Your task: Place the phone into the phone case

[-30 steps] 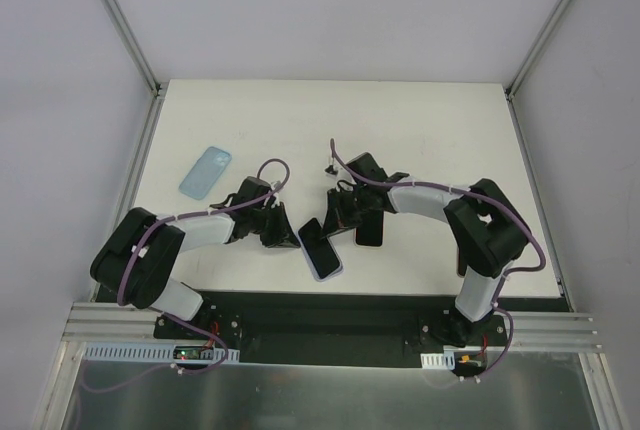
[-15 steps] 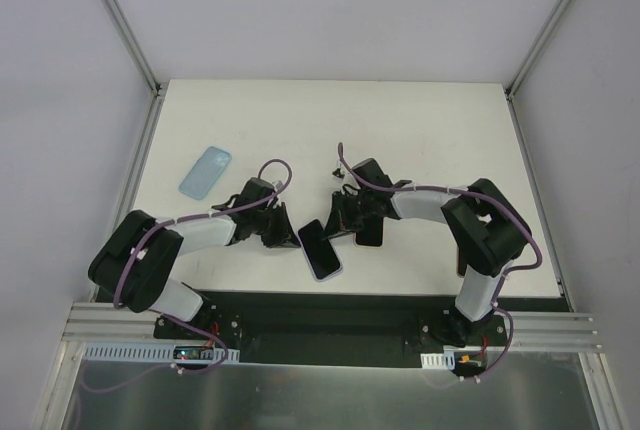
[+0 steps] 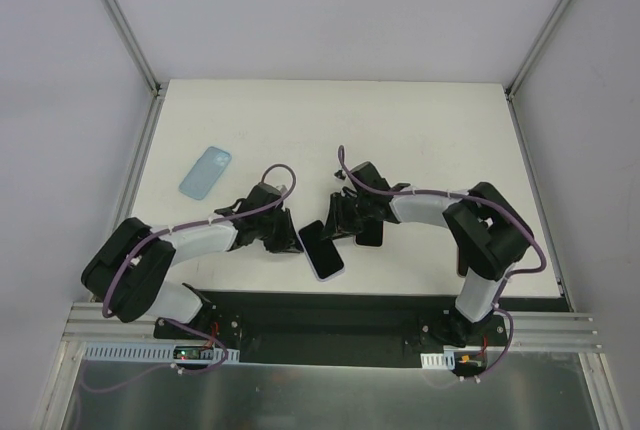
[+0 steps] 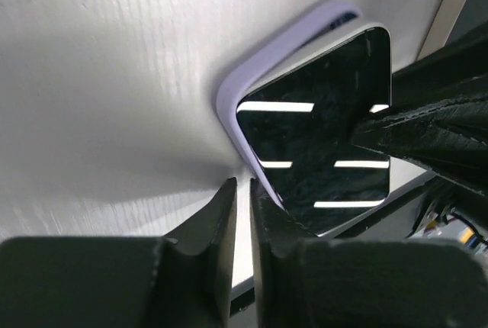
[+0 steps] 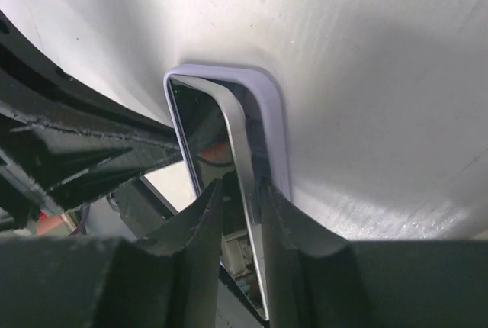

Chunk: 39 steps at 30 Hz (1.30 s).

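The phone (image 3: 322, 250), black screen up with a silver rim, lies in the lilac phone case (image 3: 334, 270) near the table's front edge. In the right wrist view the phone's silver edge (image 5: 232, 133) stands a little proud of the case wall (image 5: 271, 107) and runs between the fingers of my right gripper (image 5: 240, 184), which stands slightly open around it. My left gripper (image 4: 242, 184) is shut and empty, its tips at the case's corner (image 4: 252, 76) beside the phone (image 4: 320, 137). From above, the left gripper (image 3: 292, 238) and right gripper (image 3: 338, 228) flank the phone.
A light blue phone case (image 3: 205, 171) lies apart at the left of the table. A dark flat object (image 3: 370, 234) sits under the right arm. The table's front edge (image 3: 330, 290) is just in front of the phone. The right gripper's fingers (image 4: 427, 137) reach over the screen.
The right gripper's jaws have loosened around the phone's edge. Both grippers and the phone have shifted slightly, and the left arm has stretched further right.
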Each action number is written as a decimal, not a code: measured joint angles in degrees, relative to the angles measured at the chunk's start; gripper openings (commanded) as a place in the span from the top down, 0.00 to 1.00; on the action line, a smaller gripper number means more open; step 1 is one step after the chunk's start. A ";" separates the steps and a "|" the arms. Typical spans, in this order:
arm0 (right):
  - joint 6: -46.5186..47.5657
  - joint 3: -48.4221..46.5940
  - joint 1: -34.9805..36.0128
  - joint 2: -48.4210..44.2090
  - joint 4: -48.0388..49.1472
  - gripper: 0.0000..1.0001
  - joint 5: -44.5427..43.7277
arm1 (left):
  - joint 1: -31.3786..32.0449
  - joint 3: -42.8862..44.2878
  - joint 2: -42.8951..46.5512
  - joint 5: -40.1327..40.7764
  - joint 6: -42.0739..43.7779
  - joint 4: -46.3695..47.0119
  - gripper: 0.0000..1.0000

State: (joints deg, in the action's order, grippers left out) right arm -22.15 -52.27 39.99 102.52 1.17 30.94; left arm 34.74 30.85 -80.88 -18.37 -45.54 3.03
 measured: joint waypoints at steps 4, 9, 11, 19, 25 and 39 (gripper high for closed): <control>0.02 -0.13 1.40 -2.67 -2.29 0.50 -3.72 | 1.33 1.36 2.64 1.03 -0.26 -4.20 0.58; 1.09 -0.96 1.51 -5.95 -7.23 0.43 -6.78 | 1.29 4.22 6.34 3.98 -0.07 -7.19 0.46; 1.84 -1.60 1.49 -6.88 -9.01 0.45 -7.93 | 1.29 4.83 7.17 4.96 -0.02 -7.82 0.46; 4.98 -2.03 1.51 -9.94 -14.40 0.64 -11.45 | 1.29 6.88 6.08 6.71 0.33 -9.79 0.48; 6.03 -1.25 1.51 -10.03 -14.67 0.74 -11.41 | 1.29 10.01 1.46 6.62 1.18 -9.44 0.50; 5.33 0.61 3.78 -6.80 -11.72 0.91 -10.69 | 1.29 8.90 -2.12 5.11 1.14 -6.38 0.52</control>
State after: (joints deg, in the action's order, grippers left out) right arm -16.82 -51.66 43.77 95.72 -10.55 20.25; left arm 36.03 39.75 -83.00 -13.26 -44.40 -3.36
